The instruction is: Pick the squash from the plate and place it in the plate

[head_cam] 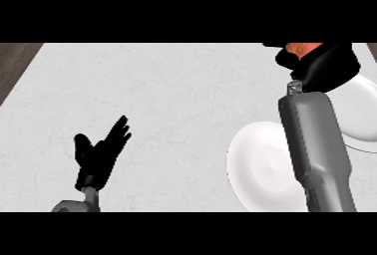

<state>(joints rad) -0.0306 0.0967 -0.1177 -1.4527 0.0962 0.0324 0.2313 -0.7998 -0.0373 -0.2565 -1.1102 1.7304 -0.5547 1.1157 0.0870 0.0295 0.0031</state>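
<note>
Right hand [318, 62] curls round the orange squash [298, 48], above the far plate [362, 107]. Near plate [261, 167] lies just beside that one. Left hand [99, 152] rests open, well apart from it.

Grey forearms [316, 149], black hands [99, 152]
</note>
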